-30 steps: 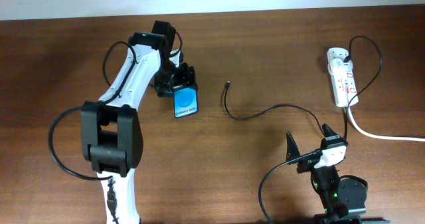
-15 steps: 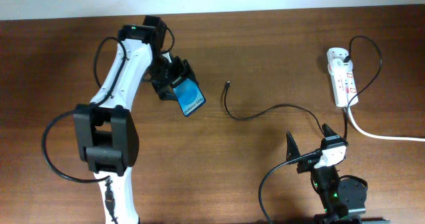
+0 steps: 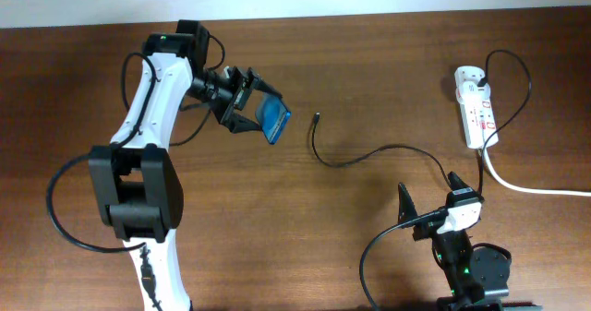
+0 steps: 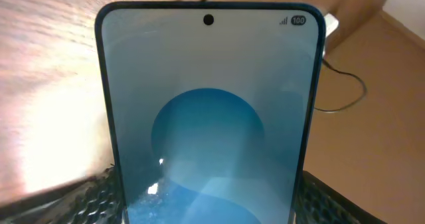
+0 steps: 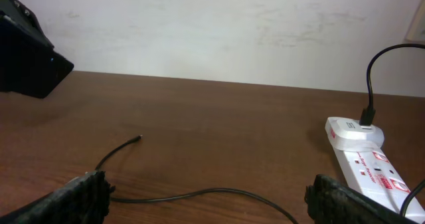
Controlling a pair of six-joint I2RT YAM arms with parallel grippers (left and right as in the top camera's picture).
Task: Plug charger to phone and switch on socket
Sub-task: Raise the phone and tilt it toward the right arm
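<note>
Now left fingers (image 3: 242, 123) clamp the tilted phone (image 3: 274, 119); right fingers (image 3: 404, 205) gape.

Black charger (image 3: 313, 141); white socket (image 3: 476, 103), red switches (image 5: 381, 156); blue phone (image 4: 209, 117) screen; brown table (image 3: 369, 62).

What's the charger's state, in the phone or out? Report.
Out. The charger ends in a plug tip lying free on the table, apart from the phone held in the left hand.
</note>
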